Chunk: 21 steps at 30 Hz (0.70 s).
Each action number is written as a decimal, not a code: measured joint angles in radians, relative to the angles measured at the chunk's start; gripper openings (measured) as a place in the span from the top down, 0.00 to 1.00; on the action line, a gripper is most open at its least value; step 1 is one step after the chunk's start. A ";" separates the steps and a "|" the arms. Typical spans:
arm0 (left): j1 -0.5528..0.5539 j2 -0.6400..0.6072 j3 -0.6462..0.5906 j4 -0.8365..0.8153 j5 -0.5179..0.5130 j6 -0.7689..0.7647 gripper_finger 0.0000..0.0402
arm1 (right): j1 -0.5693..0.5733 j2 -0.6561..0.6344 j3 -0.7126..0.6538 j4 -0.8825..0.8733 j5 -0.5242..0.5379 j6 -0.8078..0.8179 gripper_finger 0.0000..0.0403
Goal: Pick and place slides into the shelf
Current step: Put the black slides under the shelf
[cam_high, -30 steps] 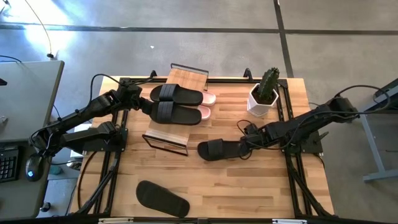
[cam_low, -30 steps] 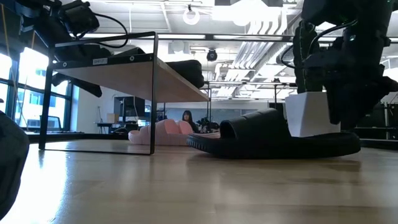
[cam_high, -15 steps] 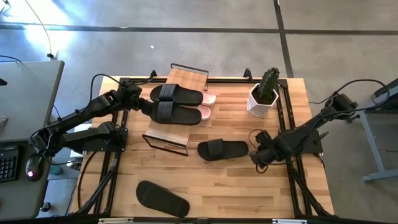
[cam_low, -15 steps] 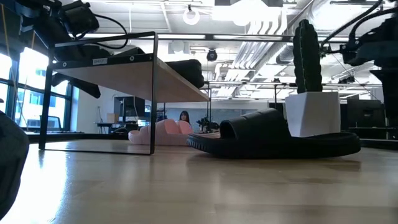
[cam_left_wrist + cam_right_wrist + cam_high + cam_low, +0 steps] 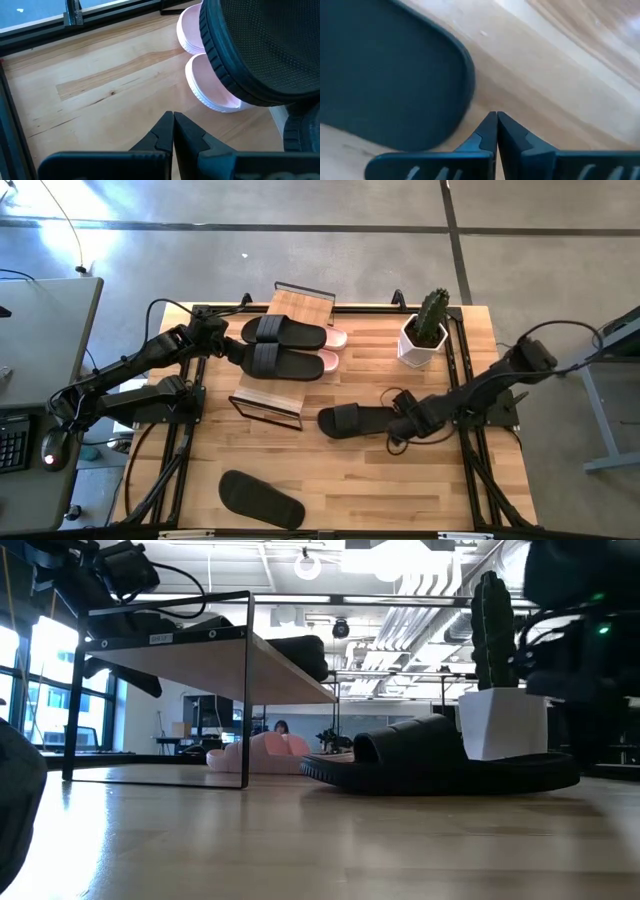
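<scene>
The shelf (image 5: 295, 305) stands at the table's far left. Two black slides (image 5: 283, 332) (image 5: 287, 364) lie across its top board, and two pink slides (image 5: 334, 350) poke out from under it. A third black slide (image 5: 355, 420) lies flat on the table's middle, its sole on the wood. A fourth (image 5: 262, 500) lies near the front edge. My left gripper (image 5: 237, 350) hangs shut by the left ends of the slides on the shelf. My right gripper (image 5: 398, 432) is shut just off the right end (image 5: 455, 70) of the middle slide, pointing steeply down over bare wood.
A white pot with a cactus (image 5: 424, 330) stands at the far right, behind the middle slide. Black frame rails (image 5: 462, 380) run along the table's left and right sides. Bare wood lies between the middle slide and the front edge.
My right gripper drew back from the middle slide's right end toward the table's right edge. It then came back toward that end, lower and a little nearer the front edge. The slide has stayed where it was.
</scene>
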 joint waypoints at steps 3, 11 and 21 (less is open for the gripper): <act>0.000 0.000 0.000 0.000 0.000 0.001 1.00 | -0.024 0.008 0.000 0.061 0.004 -0.057 1.00; 0.000 0.000 0.000 -0.001 0.000 0.001 1.00 | -0.070 0.008 -0.001 0.253 -0.009 -0.166 1.00; 0.000 0.000 0.000 -0.005 0.000 0.000 1.00 | -0.076 0.034 -0.001 0.325 -0.064 -0.195 1.00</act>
